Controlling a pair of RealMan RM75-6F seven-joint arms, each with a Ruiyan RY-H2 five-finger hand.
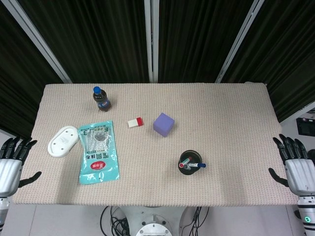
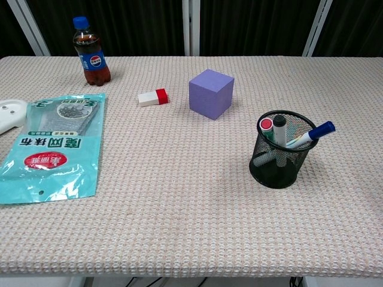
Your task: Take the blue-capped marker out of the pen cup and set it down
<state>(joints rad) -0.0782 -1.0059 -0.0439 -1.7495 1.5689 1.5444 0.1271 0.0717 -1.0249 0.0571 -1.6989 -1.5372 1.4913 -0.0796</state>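
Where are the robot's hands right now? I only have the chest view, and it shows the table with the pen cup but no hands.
Observer: In the head view the right hand is off the table's right edge, level with the pen cup, fingers spread and empty.
Reviewer: And the left one?
Observer: The left hand is off the left edge, below the white oval thing, also spread and holding nothing.
Reviewer: Is either one touching the blue-capped marker?
Observer: No. The blue-capped marker sits in the cup, cap leaning toward the right hand, with bare table between them.
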